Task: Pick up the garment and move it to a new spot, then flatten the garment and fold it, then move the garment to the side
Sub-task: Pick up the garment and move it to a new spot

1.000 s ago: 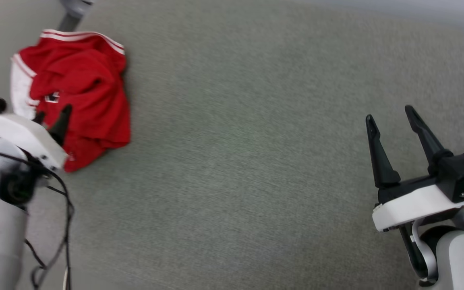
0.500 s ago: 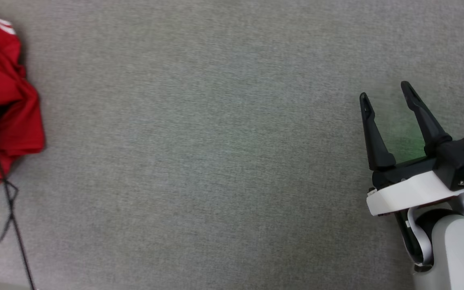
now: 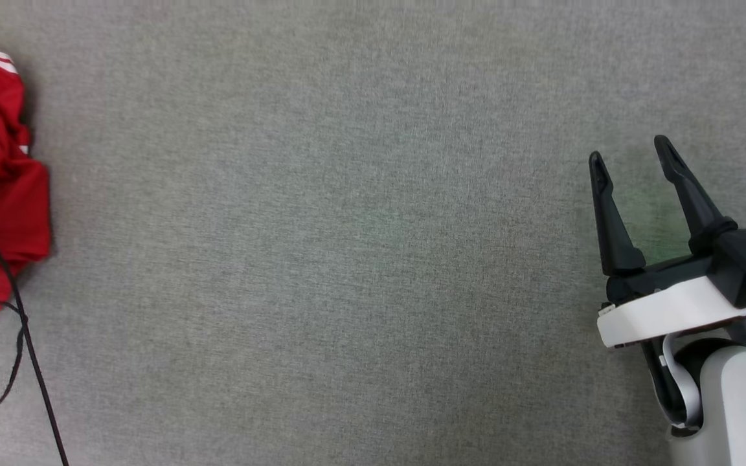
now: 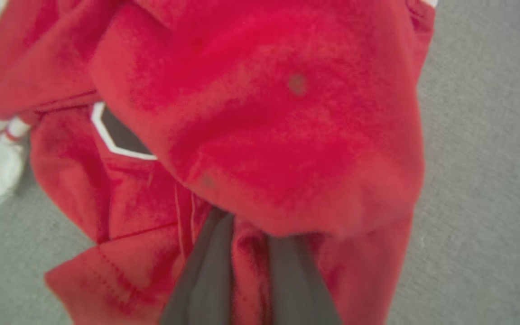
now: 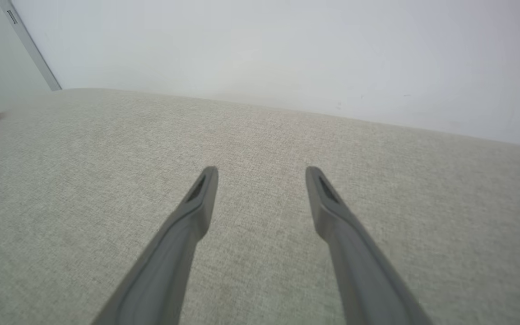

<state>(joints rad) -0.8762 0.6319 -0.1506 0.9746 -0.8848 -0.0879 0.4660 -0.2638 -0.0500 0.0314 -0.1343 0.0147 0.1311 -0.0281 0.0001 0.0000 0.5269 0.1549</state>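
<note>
The garment (image 3: 4, 207) lies crumpled at the far left of the grey surface (image 3: 347, 259), straight ahead of the left gripper (image 4: 247, 232), whose fingers stand close together with red cloth pinched between them. The right gripper (image 3: 629, 150), spread wide and empty, hovers well apart on the right. The left fingertips are buried under a fold, so how much cloth they hold is unclear, and the heap, cut off in the head view, shows no clear long axis.
</note>
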